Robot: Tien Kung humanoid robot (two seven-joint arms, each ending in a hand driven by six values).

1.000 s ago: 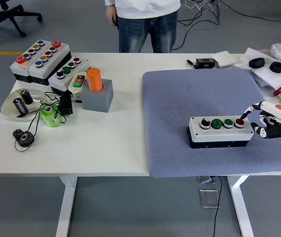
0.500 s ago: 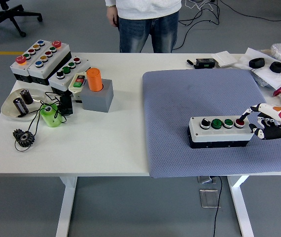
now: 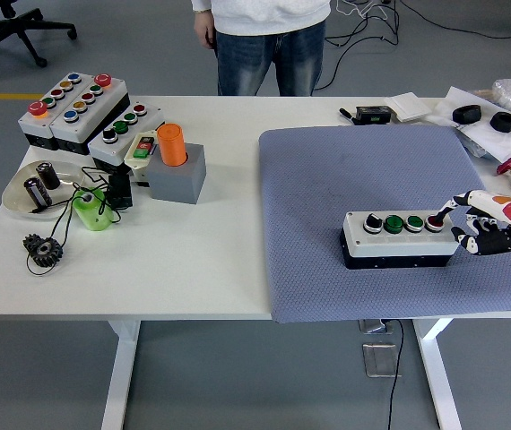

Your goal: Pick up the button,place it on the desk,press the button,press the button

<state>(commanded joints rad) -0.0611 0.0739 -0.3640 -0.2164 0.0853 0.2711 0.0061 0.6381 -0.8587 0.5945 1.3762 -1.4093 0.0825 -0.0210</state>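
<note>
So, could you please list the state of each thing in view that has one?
Button box: flat on the grey mat, buttons up.
Red button: index fingertip on it.
Right hand: index finger extended, other fingers curled, holding nothing.
Left hand: not in view.
Orange cylinder: upright on the grey block.
Three other button boxes: untouched, at the far left.
Person: standing behind the table, hands off it.
</note>
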